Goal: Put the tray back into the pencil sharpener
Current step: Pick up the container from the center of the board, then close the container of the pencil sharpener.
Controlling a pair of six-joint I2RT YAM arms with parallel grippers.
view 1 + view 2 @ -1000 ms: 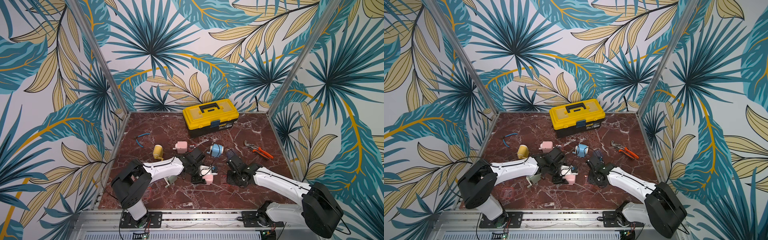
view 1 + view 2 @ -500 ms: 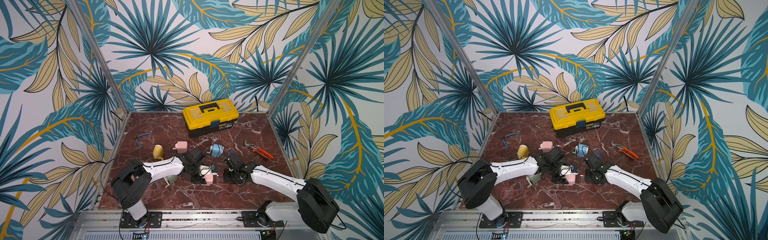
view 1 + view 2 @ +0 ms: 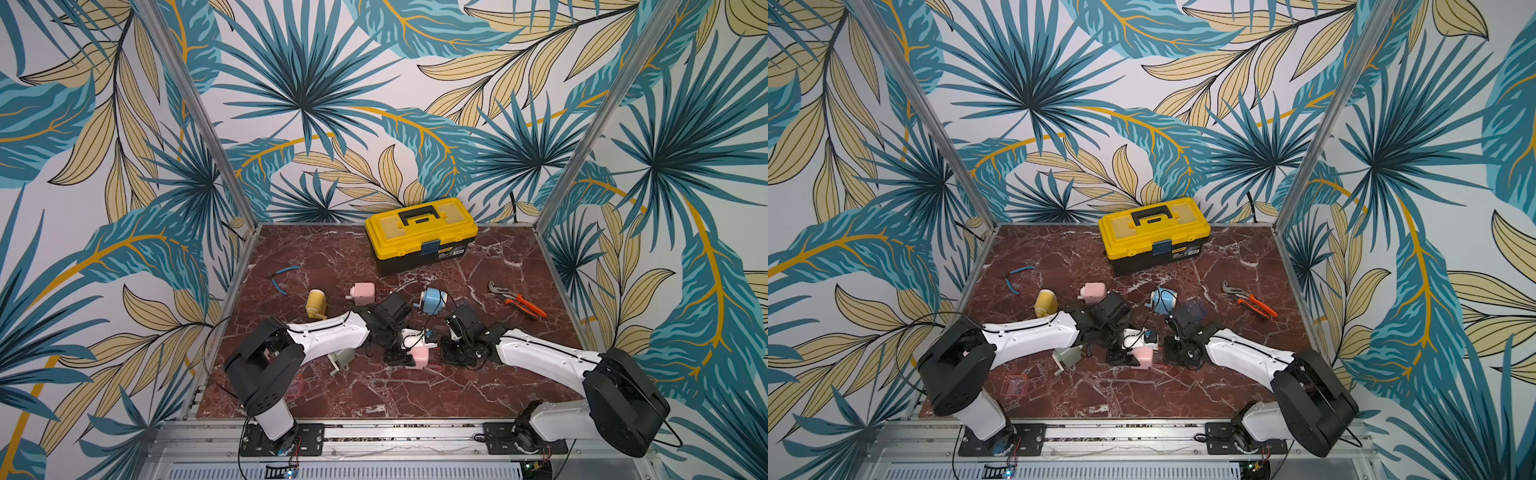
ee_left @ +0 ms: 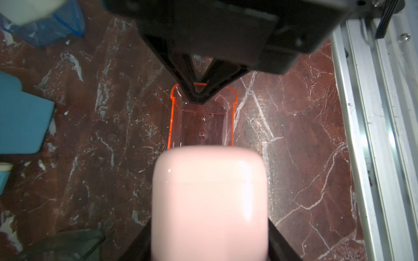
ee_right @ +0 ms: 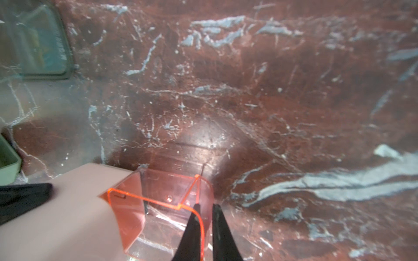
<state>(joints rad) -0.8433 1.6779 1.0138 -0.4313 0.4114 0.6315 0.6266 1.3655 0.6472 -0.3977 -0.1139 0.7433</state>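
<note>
A pink pencil sharpener (image 3: pixel 419 356) (image 3: pixel 1143 357) lies low over the marble floor at the middle front. My left gripper (image 4: pixel 210 248) is shut on its body (image 4: pixel 210 203), with a black finger (image 5: pixel 22 194) on each flank. The clear orange-edged tray (image 4: pixel 201 126) (image 5: pixel 158 203) sticks out of the sharpener's open end, partly inside it. My right gripper (image 5: pixel 207 208) (image 4: pixel 199 99) is shut on the tray's outer end wall, one fingertip inside it and one outside. In both top views the two grippers face each other across the sharpener.
A yellow toolbox (image 3: pixel 420 232) stands at the back. Around the arms lie a second pink sharpener (image 3: pixel 362 292), a yellow one (image 3: pixel 316 302), a blue one (image 3: pixel 433 300) and a green one (image 3: pixel 343 358). A loose pink tray (image 3: pixel 1016 384) lies front left, orange pliers (image 3: pixel 519 302) right, blue cutters (image 3: pixel 282 276) left.
My right gripper has moved left towards the sharpener with the tray, pushing it into the open end. Both grippers' jaws have narrowed slightly. The left arm has hardly moved.
</note>
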